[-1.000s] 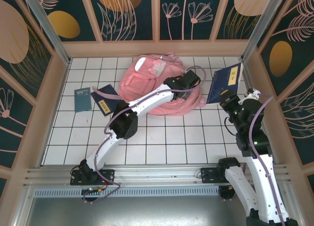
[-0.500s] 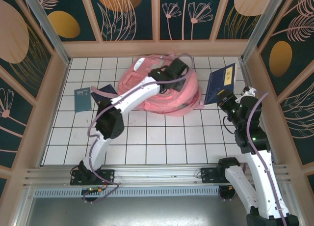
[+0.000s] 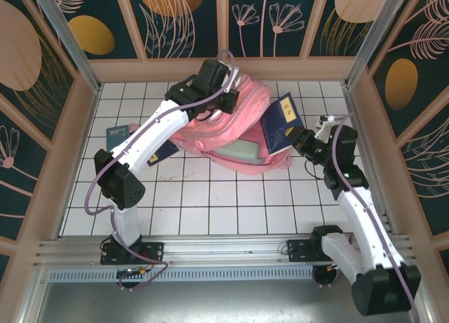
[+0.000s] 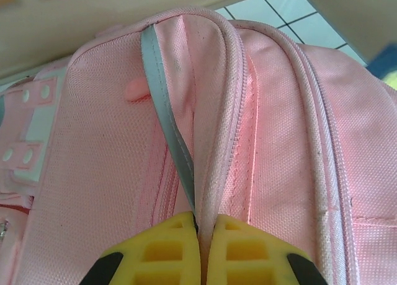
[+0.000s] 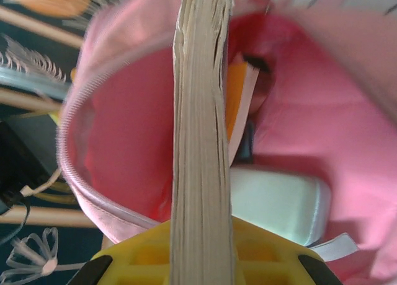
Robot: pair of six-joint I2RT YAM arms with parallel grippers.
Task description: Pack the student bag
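Bag lies on the tiles between the 2 arms, its mouth turned toward the right gripper. The left gripper is closed tight on the bag's upper rim, pinching the piping and a grey stripe that run straight ahead of its fingertips. Judging by the lifted fabric, it holds that rim up so the mouth gapes instead of sagging shut. The right gripper is clamped on the near edge of a book, which stands edge-on ahead of its fingers with the page block facing the wrist camera, a narrow profile that suits sliding it in. Beyond the book the pink interior shows, with a pale box to the gripper's right and an orange book close behind the page block, both already inside. The held book's far end seems to be at the opening, but how far in it reaches cannot be told. A teal book and a navy book lie on the tiles well apart from both grippers, so packing looks only part done.
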